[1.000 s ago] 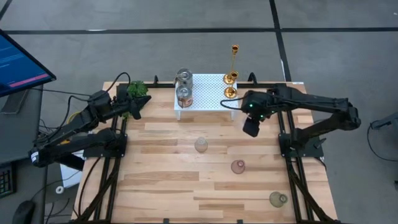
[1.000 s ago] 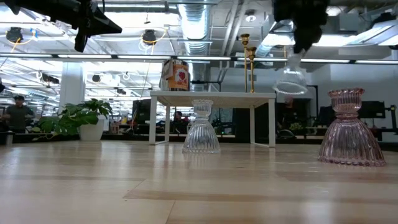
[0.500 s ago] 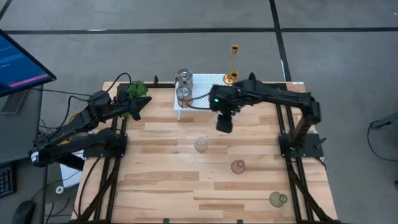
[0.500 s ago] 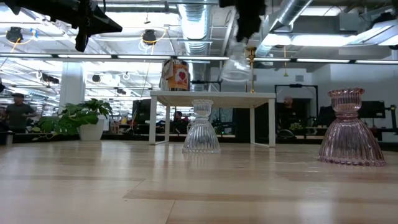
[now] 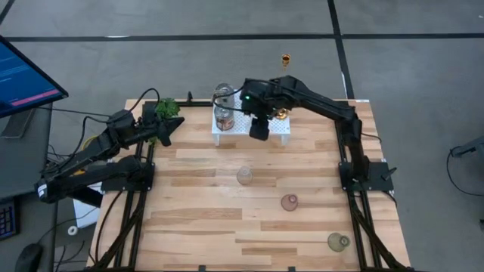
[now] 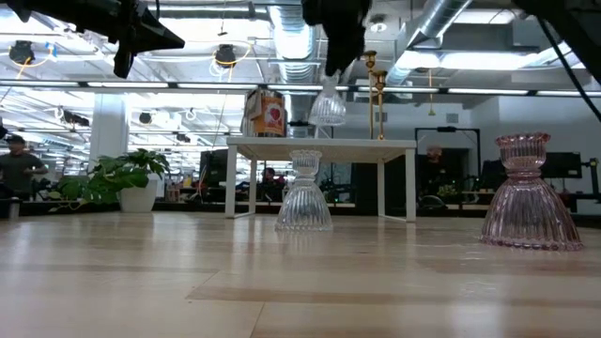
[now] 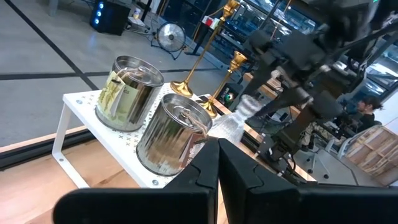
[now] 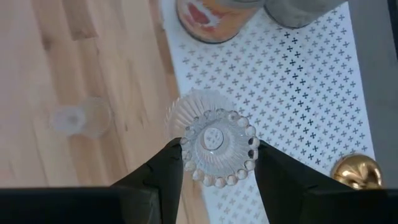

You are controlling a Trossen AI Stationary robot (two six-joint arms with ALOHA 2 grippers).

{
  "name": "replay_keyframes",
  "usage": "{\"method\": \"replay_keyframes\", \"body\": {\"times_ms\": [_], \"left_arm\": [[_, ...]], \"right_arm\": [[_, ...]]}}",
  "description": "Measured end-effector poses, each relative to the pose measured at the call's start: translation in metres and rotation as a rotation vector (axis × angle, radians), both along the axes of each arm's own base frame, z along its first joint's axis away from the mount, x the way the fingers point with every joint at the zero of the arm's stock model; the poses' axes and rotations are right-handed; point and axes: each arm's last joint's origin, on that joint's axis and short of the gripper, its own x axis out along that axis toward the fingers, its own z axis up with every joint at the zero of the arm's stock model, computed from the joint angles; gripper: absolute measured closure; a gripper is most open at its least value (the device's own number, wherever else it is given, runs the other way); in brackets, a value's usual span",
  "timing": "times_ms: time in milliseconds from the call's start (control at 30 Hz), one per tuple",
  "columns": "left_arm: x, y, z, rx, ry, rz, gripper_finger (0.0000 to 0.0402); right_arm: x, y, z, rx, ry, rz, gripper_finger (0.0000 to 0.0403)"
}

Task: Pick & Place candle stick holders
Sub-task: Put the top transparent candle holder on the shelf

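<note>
Right end effector (image 8: pixel 214 167): closed on a clear ribbed glass holder (image 8: pixel 216 144), held over the white perforated stand (image 8: pixel 292 74).
Left end effector (image 7: pixel 217 163): shut, empty, at the table's (image 5: pixel 212 219) far-left corner.
Brass candle stick holders (image 7: pixel 205 59): standing on the stand behind two tin cans (image 7: pixel 175 132).

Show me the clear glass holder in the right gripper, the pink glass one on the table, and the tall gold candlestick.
clear glass holder (image 8: pixel 214 144), right wrist view, scalloped rim
pink glass holder (image 6: pixel 531 205), low view, ribbed skirt
tall gold candlestick (image 7: pixel 209 42), left wrist view, stem
</note>
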Motion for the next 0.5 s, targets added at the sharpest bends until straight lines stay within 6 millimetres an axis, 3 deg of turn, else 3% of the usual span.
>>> {"method": "replay_keyframes", "body": {"times_ms": [500], "left_arm": [[0.000,0.000,0.000,0.000,0.000,0.000,0.0396]], "right_arm": [[0.013,-0.030,-0.019,-0.004,-0.028,-0.050,0.0245]]}}
